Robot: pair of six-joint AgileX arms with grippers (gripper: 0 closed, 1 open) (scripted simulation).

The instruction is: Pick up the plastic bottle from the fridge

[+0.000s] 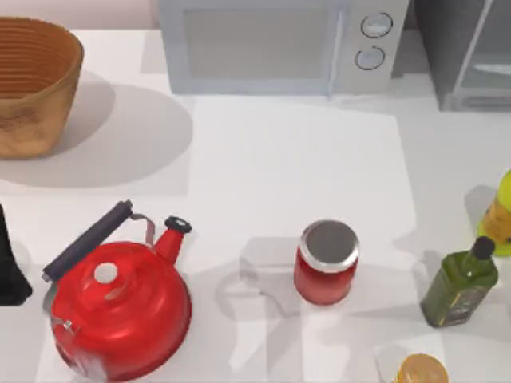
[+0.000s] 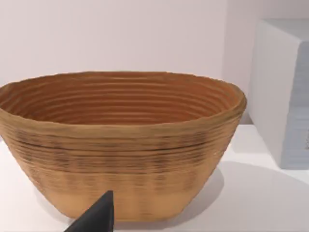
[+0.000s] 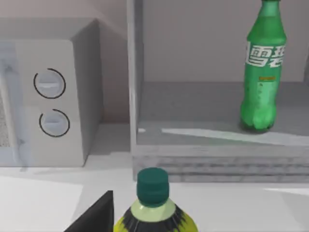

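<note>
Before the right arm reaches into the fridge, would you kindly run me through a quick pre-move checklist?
1. Plastic bottle upright on the fridge shelf: ok.
2. Fridge front open to the shelf: ok.
3. Shelf beside the bottle free: ok.
4. Approach path: not ok, the yellow-green bottle stands in front of the fridge.
5. Right pincer opening: cannot tell.
6. Left arm idle, facing the basket: ok.

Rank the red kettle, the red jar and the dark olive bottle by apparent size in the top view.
1. red kettle, clearly the largest.
2. and 3. red jar and dark olive bottle look too alike to rank: the jar is wider, the bottle longer.
</note>
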